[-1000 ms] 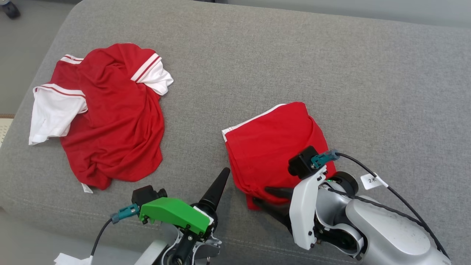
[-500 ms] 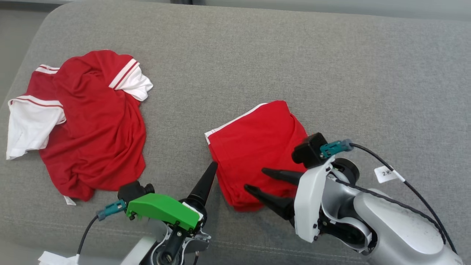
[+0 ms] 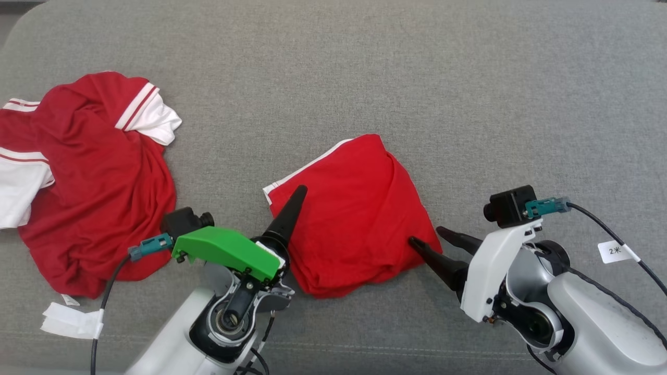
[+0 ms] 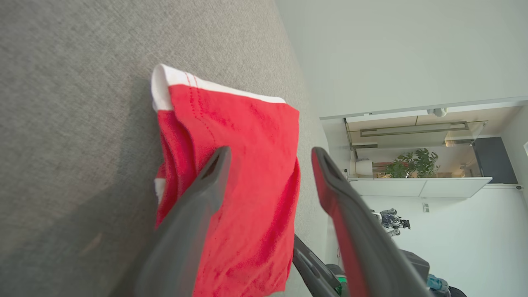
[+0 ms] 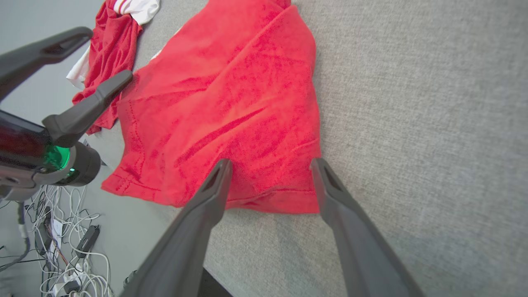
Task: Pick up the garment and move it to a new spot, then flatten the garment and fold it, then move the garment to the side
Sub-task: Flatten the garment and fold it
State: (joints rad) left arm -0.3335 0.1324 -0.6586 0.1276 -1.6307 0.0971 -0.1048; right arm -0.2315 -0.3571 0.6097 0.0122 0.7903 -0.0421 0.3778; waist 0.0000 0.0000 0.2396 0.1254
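Having let go of the folded garment (image 3: 354, 219), the right gripper (image 3: 424, 234) backs off to its edge, jaws wide. Over it the left gripper (image 4: 270, 152) hovers wide too, sparing the fold.

Folded red garment (image 3: 354, 213) lies on grey sofa (image 3: 469, 104). Right gripper (image 3: 425, 235), jaws spread, tips at its right edge; left gripper (image 3: 293, 205) over its left edge. Crumpled red-white shirt (image 3: 99, 192) lies apart, left

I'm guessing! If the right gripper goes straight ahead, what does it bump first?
Probably the folded red garment; the right gripper points at its near edge, though its height is unclear.
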